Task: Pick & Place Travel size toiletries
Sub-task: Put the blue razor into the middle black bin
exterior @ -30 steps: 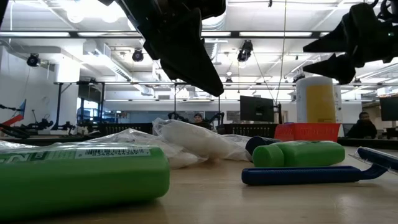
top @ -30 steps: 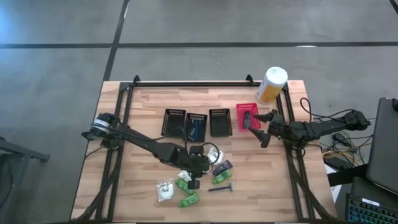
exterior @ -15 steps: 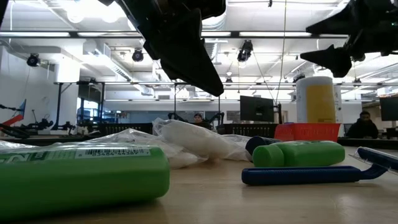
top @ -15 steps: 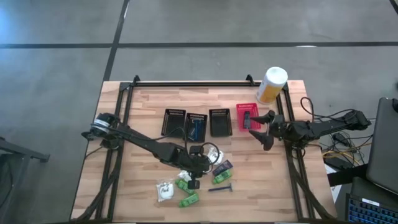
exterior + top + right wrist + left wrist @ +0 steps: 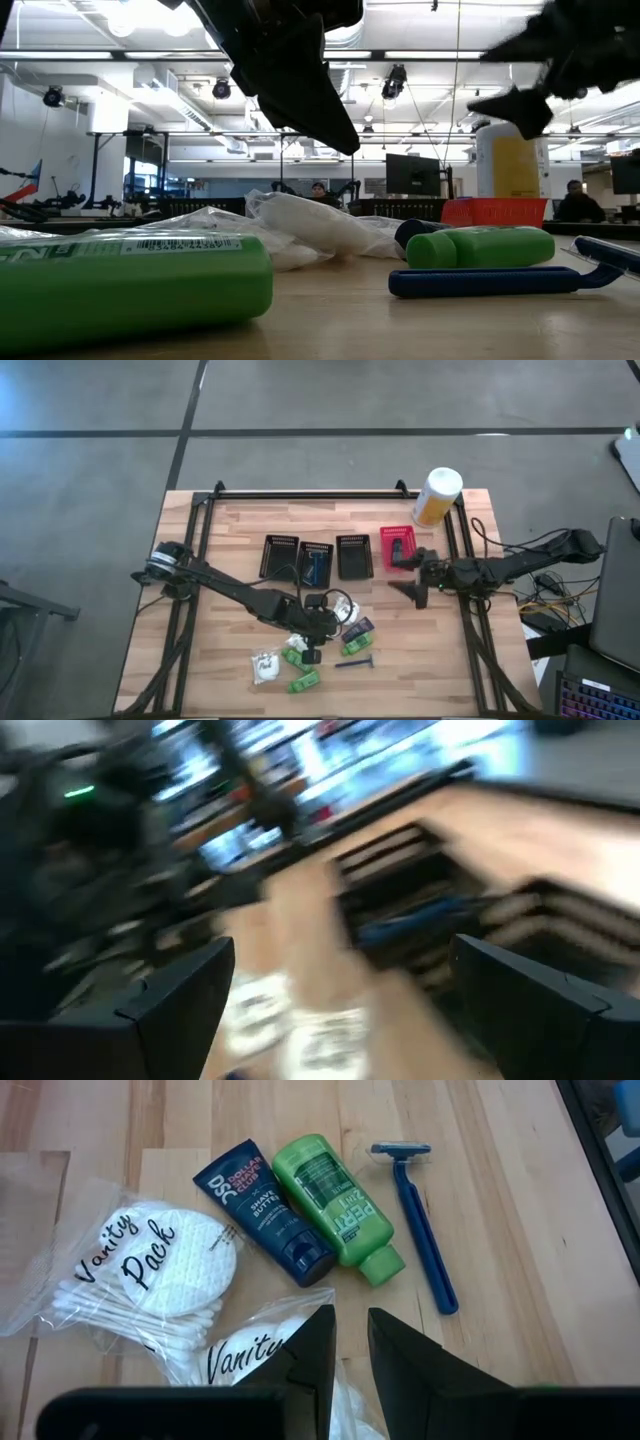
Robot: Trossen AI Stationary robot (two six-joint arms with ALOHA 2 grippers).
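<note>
The travel size toiletries lie in a loose heap near the table's front: a green bottle (image 5: 340,1200), a dark blue tube (image 5: 265,1210), a blue razor (image 5: 415,1220), clear bags of white pads and swabs (image 5: 140,1270), and more green bottles (image 5: 305,682). My left gripper (image 5: 350,1350) hangs over the heap (image 5: 315,632), clear above the bags in the low view (image 5: 300,90). Only a narrow gap separates its fingers, and nothing is in it. My right gripper (image 5: 405,575) is in the air beside the red basket (image 5: 398,545), wide open and holding nothing (image 5: 340,1010).
Three black mesh baskets (image 5: 280,557), (image 5: 316,563), (image 5: 355,556) stand in a row at mid-table left of the red one; the middle one holds a blue item. A tall white-and-yellow canister (image 5: 437,495) stands at the far right corner. Bare wood lies left of the heap.
My right gripper has reached toward the table's left and a little toward its near edge, coming alongside the red basket. It has rolled about its own axis and stayed open. My left gripper and the toiletries have kept still.
</note>
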